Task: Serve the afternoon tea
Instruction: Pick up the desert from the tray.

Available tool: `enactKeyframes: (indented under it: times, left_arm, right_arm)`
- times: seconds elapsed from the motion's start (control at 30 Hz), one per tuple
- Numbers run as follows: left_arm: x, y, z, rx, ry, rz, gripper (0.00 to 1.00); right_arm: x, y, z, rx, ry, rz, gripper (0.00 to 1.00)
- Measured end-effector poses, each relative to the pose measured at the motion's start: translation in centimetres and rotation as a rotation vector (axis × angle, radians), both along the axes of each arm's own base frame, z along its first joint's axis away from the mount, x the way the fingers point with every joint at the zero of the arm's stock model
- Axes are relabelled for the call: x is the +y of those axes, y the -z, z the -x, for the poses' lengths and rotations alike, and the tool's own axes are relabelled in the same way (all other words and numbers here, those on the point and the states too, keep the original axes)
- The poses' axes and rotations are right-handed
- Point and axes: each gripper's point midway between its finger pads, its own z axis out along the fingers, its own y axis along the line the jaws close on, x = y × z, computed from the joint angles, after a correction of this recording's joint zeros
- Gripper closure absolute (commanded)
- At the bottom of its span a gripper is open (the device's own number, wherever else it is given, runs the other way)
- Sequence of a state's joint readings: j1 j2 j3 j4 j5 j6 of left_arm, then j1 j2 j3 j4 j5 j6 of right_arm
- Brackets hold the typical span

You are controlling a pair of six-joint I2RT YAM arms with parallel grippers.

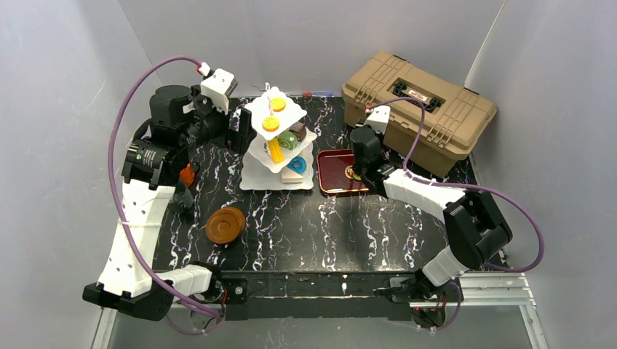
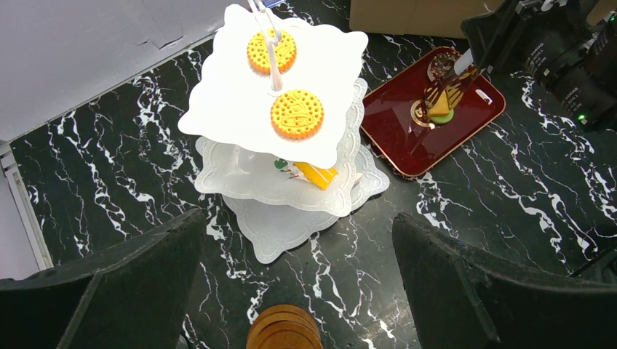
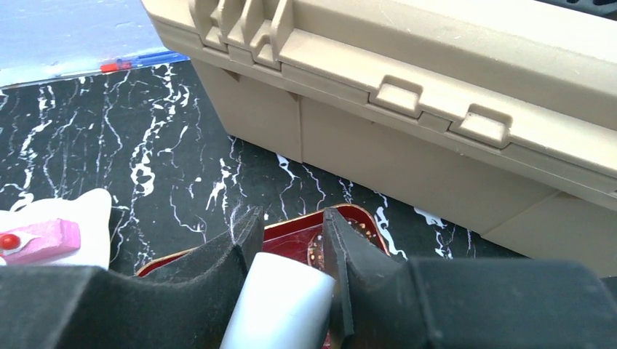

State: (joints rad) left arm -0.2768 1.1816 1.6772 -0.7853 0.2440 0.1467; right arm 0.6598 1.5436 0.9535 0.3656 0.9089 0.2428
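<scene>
The table (image 1: pixel 349 225) carries one white three-tier stand (image 1: pixel 251 178), two orange biscuits (image 2: pixel 297 114), one red tray (image 1: pixel 331 171), one tan toolbox (image 1: pixel 418 109), one saucer stack (image 1: pixel 225 225), one orange cup (image 1: pixel 188 174), one dark cup (image 1: pixel 182 198).

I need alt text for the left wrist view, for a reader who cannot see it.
A white three-tier stand carries two orange biscuits on its top plate, seen from above between the dark fingers of the open left pincer. To its right, a red tray holds several small sweets.
</scene>
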Motion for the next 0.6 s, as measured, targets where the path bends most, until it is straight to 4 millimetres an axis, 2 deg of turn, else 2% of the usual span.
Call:
enactKeyframes:
  times: [0.13, 0.43, 0.5, 0.6]
  left_arm:
    - [0.0, 0.0, 0.0, -0.001, 0.0, 0.001, 0.02]
    - [0.2, -0.1, -0.1, -0.004, -0.012, -0.003, 0.02]
    - [0.4, -0.4, -0.3, -0.005, -0.023, 0.0, 0.02]
    - [1.0, -0.8, -0.9, 0.002, -0.053, 0.013, 0.02]
  right_arm:
    - [0.3, -0.9, 0.2, -0.012, -0.031, -0.013, 0.99]
    - [1.1, -5.6, 1.5, -0.096, -0.106, -0.088, 0.99]
    - [1.8, -6.3, 2.2, -0.107, -0.133, -0.096, 0.99]
    - [4.4, -7.2, 4.1, -0.116, -0.21, -0.094, 0.99]
